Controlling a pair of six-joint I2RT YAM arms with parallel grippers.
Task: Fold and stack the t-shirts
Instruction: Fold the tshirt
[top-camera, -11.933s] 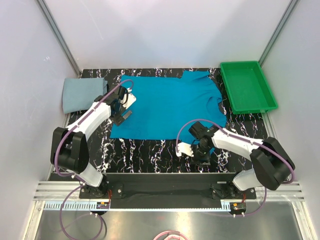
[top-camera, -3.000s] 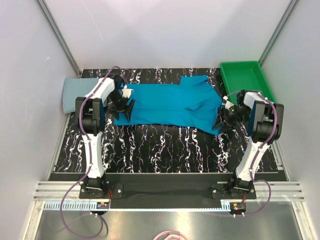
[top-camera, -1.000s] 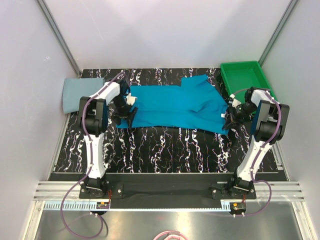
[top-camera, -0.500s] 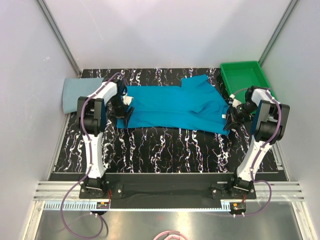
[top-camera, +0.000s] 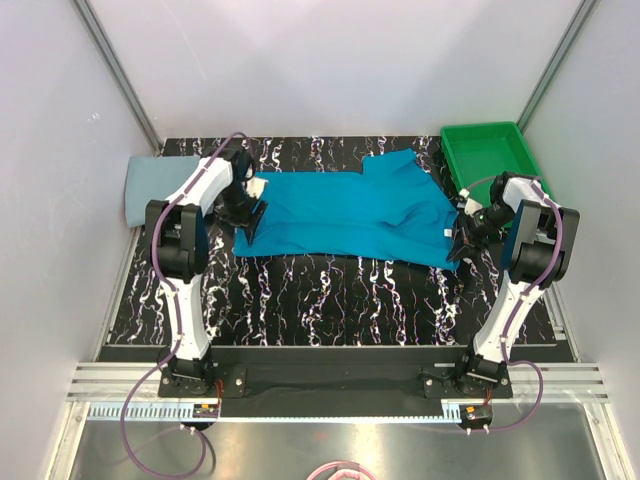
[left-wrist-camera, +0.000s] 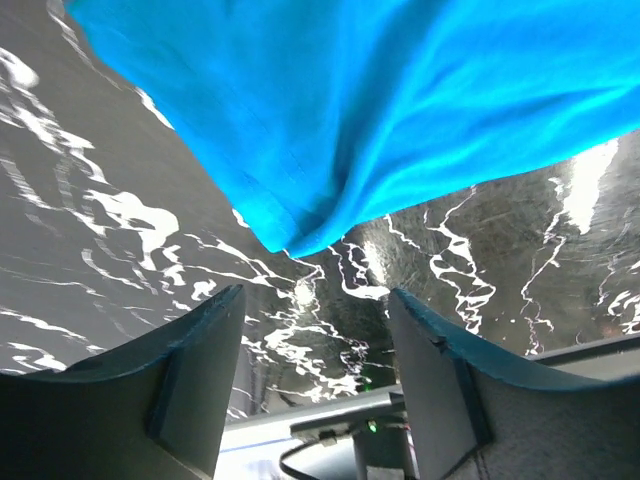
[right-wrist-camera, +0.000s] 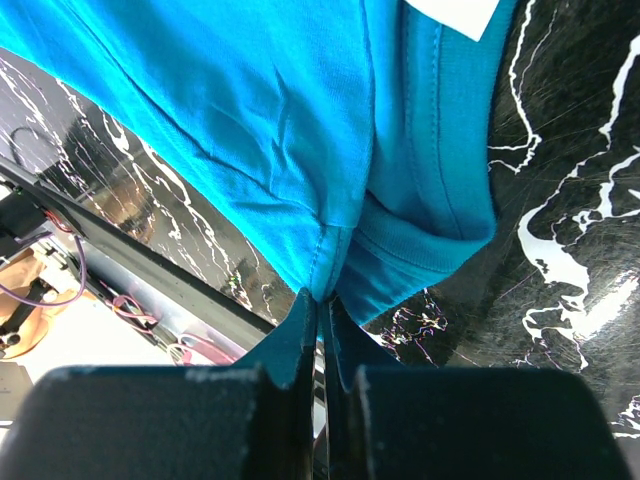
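Teal t-shirt (top-camera: 345, 212) lies across the back of the table (top-camera: 330, 300), folded into a long band; more folds are left. Grey-blue t-shirt (top-camera: 163, 188) at far left, apparently already folded. Not yet stacked. Right gripper (right-wrist-camera: 320, 300) is pinched on the teal shirt's right edge. Left gripper (left-wrist-camera: 315, 295) has its jaws apart at the shirt's left corner, gripping nothing.

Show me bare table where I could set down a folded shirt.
The widest bare strip of table runs between the teal t-shirt and the arm bases. Crowded: the left arm fills the gap beside the grey-blue t-shirt; the right arm, the gap by the green tray.
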